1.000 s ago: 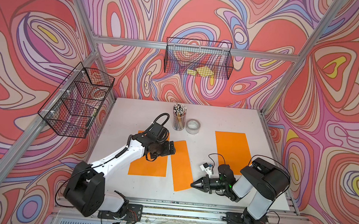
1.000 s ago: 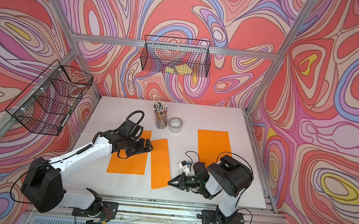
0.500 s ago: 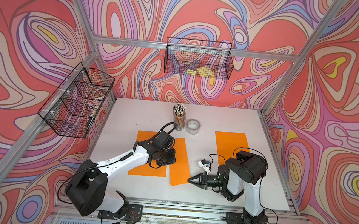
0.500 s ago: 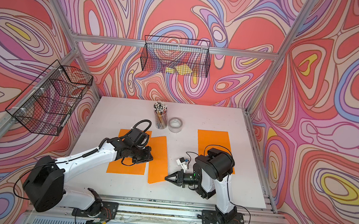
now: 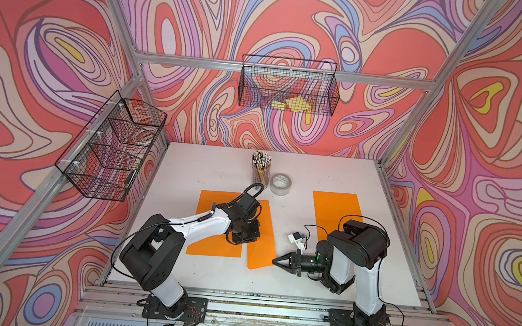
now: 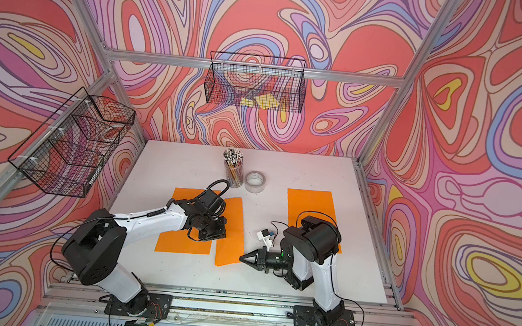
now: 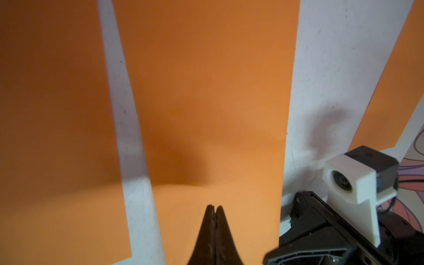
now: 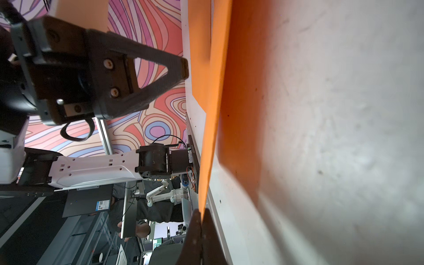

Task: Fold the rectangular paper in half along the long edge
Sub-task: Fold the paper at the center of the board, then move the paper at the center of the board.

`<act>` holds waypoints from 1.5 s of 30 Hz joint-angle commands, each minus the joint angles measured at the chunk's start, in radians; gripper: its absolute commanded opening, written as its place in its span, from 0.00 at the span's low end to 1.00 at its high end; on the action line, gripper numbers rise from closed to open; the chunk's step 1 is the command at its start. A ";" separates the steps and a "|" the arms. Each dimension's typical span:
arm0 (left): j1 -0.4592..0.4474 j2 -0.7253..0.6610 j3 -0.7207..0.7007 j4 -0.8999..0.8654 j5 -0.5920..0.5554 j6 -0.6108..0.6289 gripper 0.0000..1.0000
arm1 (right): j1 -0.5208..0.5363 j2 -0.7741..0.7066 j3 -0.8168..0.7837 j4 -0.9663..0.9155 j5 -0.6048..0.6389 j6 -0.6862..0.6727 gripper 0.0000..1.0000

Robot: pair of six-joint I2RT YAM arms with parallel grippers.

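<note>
Left arm (image 5: 201, 226) reaches toward 1 o'clock, wrist bent down, left gripper (image 7: 214, 207) closed, tips together; right arm (image 5: 358, 255) stands folded, right gripper (image 5: 274, 261) low, pointing to 9 o'clock, pinching the paper (image 5: 266, 244) edge.

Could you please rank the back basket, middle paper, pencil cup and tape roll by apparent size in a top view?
1. back basket
2. middle paper
3. pencil cup
4. tape roll
The basket hangs above the table, likely nearer the camera.
</note>
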 commanded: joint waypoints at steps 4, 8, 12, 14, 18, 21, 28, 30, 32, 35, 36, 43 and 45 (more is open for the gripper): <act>0.006 -0.117 0.024 -0.114 -0.071 0.026 0.08 | -0.012 0.053 -0.036 -0.125 0.213 0.019 0.01; 0.038 -0.231 0.000 -0.145 -0.094 0.026 0.13 | -0.025 -0.031 -0.039 -0.242 0.257 -0.019 0.11; 0.086 -0.371 -0.022 -0.200 -0.133 0.024 0.17 | -0.030 -0.204 0.002 -0.504 0.283 -0.100 0.30; 0.108 -0.444 -0.025 -0.233 -0.159 0.026 0.19 | -0.030 -0.304 0.049 -0.715 0.304 -0.168 0.47; 0.151 -0.577 -0.012 -0.306 -0.218 0.029 0.28 | -0.030 -0.564 0.143 -1.158 0.399 -0.308 0.57; 0.169 -0.655 0.024 -0.377 -0.296 0.030 0.35 | -0.030 -0.710 0.190 -1.435 0.489 -0.375 0.63; 0.172 -0.786 0.133 -0.439 -0.504 0.073 0.47 | -0.030 -1.017 0.303 -1.965 0.809 -0.432 0.65; 0.172 -0.834 0.138 -0.384 -0.522 0.109 0.52 | -0.031 -1.131 0.364 -2.066 0.920 -0.457 0.65; 0.172 -0.871 0.139 -0.319 -0.534 0.151 0.61 | -0.032 -1.208 0.470 -2.158 1.056 -0.515 0.71; 0.172 -0.869 0.150 -0.234 -0.510 0.218 0.68 | -0.031 -1.227 0.613 -2.193 1.176 -0.652 0.77; 0.173 -0.850 0.164 -0.214 -0.485 0.237 0.68 | -0.031 -1.221 0.649 -2.188 1.206 -0.689 0.76; 0.100 -0.771 0.193 0.034 -0.337 0.340 0.71 | -0.031 -1.277 0.829 -2.113 1.477 -0.735 0.35; 0.066 -0.789 0.174 0.106 -0.377 0.380 0.77 | -0.032 -1.352 0.818 -2.023 1.530 -0.864 0.44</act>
